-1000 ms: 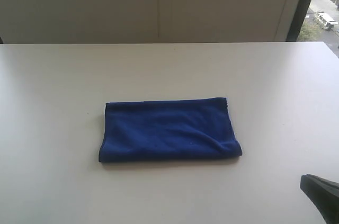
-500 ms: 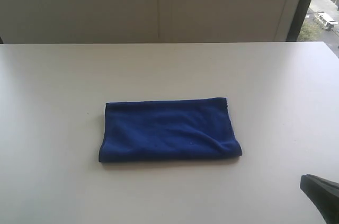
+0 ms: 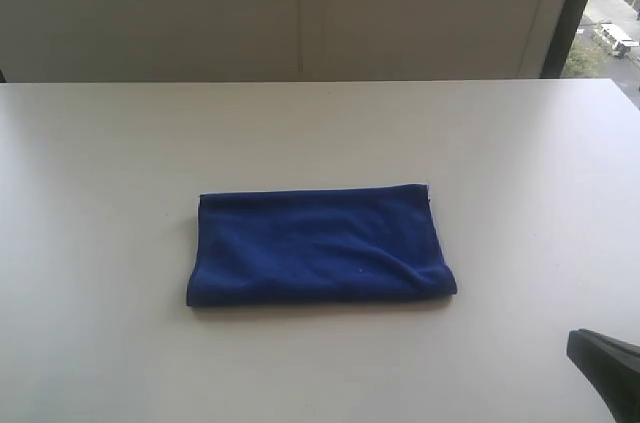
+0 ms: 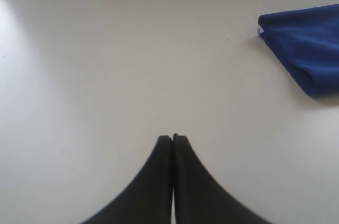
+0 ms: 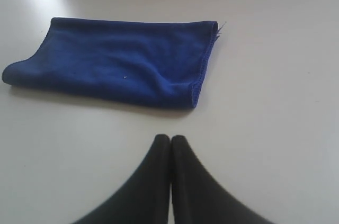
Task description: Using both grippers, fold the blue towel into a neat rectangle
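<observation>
My left pincer (image 4: 172, 138) and right pincer (image 5: 170, 137) closed empty, parked short of the blue towel (image 5: 111, 62) so the fold lies undisturbed

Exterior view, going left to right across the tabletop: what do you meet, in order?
white table → blue towel → right gripper, only partly in view at the bottom right corner.

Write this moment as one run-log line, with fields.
blue towel: folded, flat on table | left pincer: shut, empty, off towel | right pincer: shut, empty, off towel
</observation>
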`<act>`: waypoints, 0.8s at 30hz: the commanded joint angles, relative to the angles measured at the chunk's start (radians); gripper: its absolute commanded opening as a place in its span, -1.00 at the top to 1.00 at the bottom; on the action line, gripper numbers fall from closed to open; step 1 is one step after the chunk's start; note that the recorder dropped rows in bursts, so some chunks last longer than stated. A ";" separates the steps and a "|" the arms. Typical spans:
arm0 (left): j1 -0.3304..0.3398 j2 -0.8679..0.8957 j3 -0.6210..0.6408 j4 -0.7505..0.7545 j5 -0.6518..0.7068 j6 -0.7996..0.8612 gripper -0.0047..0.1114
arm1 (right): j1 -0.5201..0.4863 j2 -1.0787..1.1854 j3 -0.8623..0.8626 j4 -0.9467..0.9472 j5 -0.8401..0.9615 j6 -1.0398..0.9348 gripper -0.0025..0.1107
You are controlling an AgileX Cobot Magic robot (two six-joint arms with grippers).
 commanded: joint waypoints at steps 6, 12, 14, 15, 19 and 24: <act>0.003 -0.004 0.002 -0.002 -0.004 0.002 0.92 | -0.003 -0.003 0.005 -0.003 -0.009 0.004 0.96; 0.003 -0.004 0.002 -0.002 -0.004 0.002 0.92 | -0.003 -0.003 0.005 -0.003 -0.009 0.004 0.96; 0.003 -0.004 0.002 -0.002 -0.004 0.003 0.92 | -0.003 -0.003 0.005 -0.003 -0.009 0.004 0.96; 0.003 -0.004 0.002 -0.002 -0.004 0.003 0.92 | -0.003 -0.003 0.005 -0.003 -0.009 0.004 0.96; 0.003 -0.004 0.002 -0.002 -0.004 0.003 0.92 | -0.064 -0.092 0.005 -0.003 -0.011 0.000 0.96; 0.003 -0.004 0.002 -0.002 -0.004 0.003 0.92 | -0.277 -0.258 0.005 -0.003 -0.011 0.000 0.96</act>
